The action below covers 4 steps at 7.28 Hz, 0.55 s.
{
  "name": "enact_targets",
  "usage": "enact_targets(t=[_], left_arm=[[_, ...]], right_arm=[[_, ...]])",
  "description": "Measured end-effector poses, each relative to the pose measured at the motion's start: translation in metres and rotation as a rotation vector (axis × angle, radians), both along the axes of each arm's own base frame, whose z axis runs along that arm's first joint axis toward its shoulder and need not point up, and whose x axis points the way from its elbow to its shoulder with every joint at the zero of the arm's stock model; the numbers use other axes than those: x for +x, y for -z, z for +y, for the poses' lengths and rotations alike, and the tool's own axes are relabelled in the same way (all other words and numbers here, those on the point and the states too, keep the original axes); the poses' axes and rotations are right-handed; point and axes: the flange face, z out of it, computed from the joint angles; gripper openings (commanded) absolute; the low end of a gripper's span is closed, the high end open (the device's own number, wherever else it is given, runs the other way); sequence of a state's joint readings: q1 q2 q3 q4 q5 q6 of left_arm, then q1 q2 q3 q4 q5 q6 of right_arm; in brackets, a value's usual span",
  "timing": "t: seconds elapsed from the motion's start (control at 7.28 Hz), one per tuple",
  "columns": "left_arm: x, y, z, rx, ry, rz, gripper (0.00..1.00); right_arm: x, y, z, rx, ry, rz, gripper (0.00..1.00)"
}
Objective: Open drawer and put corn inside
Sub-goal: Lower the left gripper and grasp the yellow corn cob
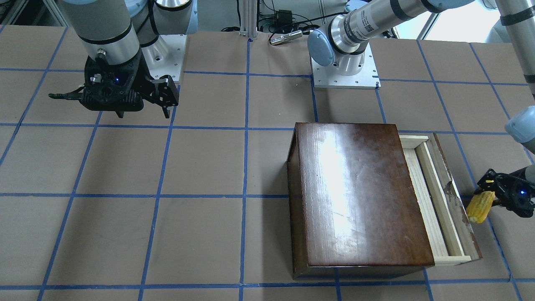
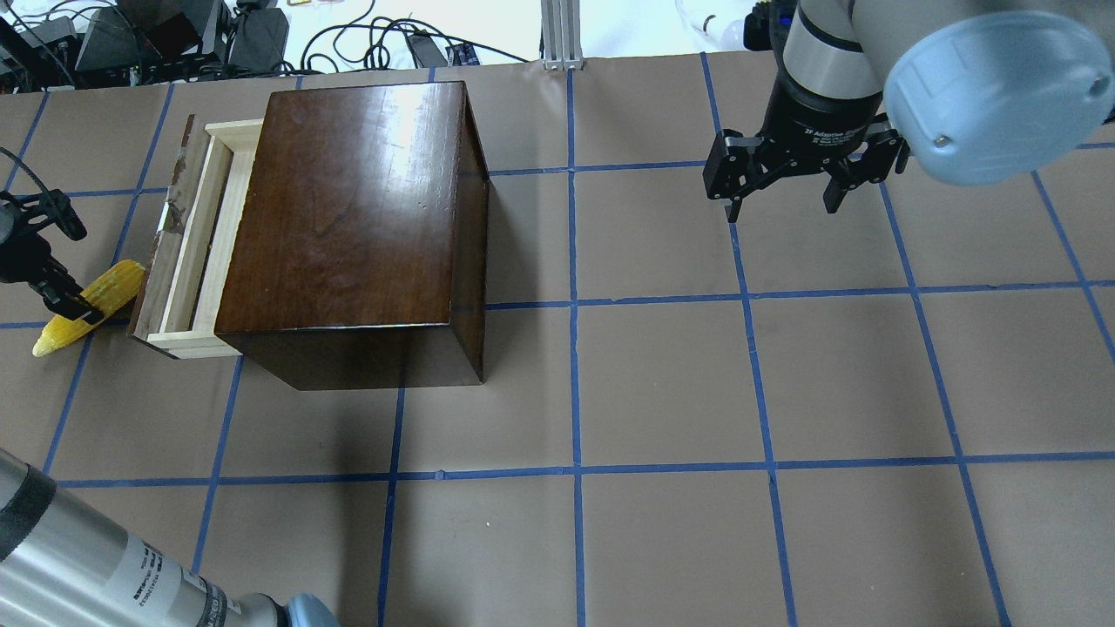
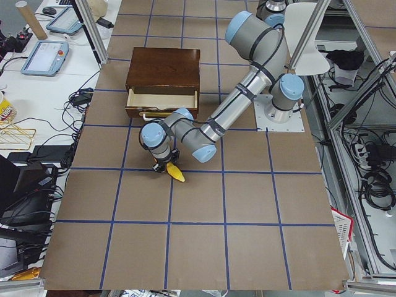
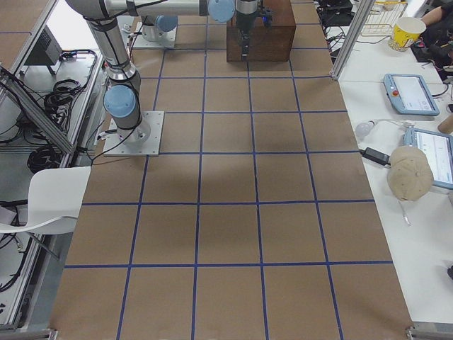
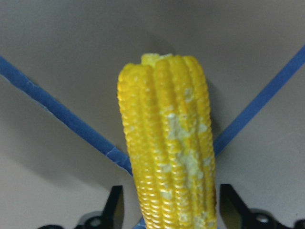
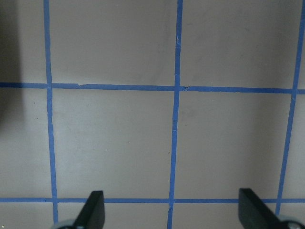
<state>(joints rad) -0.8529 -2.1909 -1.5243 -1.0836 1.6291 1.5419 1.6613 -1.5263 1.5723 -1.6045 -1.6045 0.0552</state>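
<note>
The dark-brown box stands with its drawer pulled partly out; the pale wood tray shows empty. In the overhead view the drawer sticks out of the box to the left. The yellow corn is just outside the drawer's dark front panel, tilted with its tip away from the box. My left gripper is closing on the corn; in the left wrist view the corn fills the gap between the fingers. My right gripper is open and empty, far from the box.
The table is brown paper with a blue tape grid. The arm base plates sit at the robot side. Cables and gear lie beyond the table's far edge. The right wrist view shows only bare grid.
</note>
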Motion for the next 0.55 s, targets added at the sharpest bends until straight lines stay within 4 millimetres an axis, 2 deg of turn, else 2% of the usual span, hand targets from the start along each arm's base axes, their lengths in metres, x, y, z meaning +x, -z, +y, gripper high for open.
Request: enact_targets(t=[0.14, 0.55], left_arm=[[0.0006, -0.0019, -0.0010, -0.007, 0.005, -0.005, 0.01], [0.0014, -0.0110, -0.0033, -0.030, 0.024, -0.022, 0.00]], right_arm=[[0.0000, 0.0000, 0.0000, 0.000, 0.000, 0.000, 1.00], [0.0000, 0.0000, 0.0000, 0.000, 0.000, 0.000, 1.00]])
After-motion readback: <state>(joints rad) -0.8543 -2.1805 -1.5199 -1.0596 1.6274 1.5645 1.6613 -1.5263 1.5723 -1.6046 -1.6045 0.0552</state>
